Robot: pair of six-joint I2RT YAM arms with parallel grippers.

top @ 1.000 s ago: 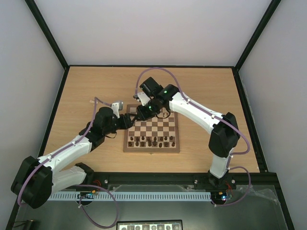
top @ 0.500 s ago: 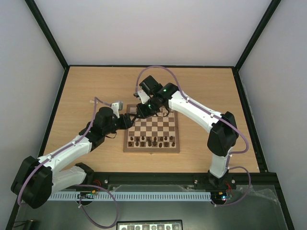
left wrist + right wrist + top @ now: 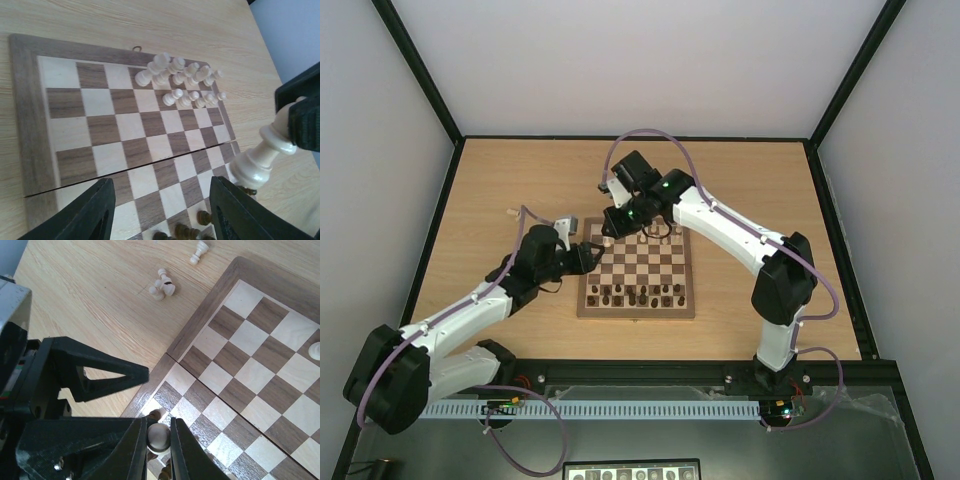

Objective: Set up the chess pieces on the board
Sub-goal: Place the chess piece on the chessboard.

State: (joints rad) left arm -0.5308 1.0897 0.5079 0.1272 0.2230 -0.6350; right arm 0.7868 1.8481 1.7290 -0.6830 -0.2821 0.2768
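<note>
The board [image 3: 636, 272] lies mid-table; it also shows in the left wrist view [image 3: 100, 115] and the right wrist view [image 3: 260, 365]. My right gripper [image 3: 609, 238] is shut on a cream chess piece [image 3: 159, 436] and holds it above the board's left edge. That piece shows in the left wrist view [image 3: 261, 156]. Several cream chess pieces [image 3: 182, 80] stand in two rows at the board's far side. My left gripper [image 3: 586, 256] is open and empty at the board's left edge, its fingers [image 3: 82, 217] apart over the squares.
Dark brown chessmen [image 3: 638, 295] stand along the board's near rows. Loose cream pieces [image 3: 162, 288] lie on the table off the board's corner, with another [image 3: 200, 251] nearby. The left gripper's finger [image 3: 100, 376] is close beside my right gripper.
My right gripper has moved a little toward the far left with the cream piece held. The left gripper has sunk slightly.
</note>
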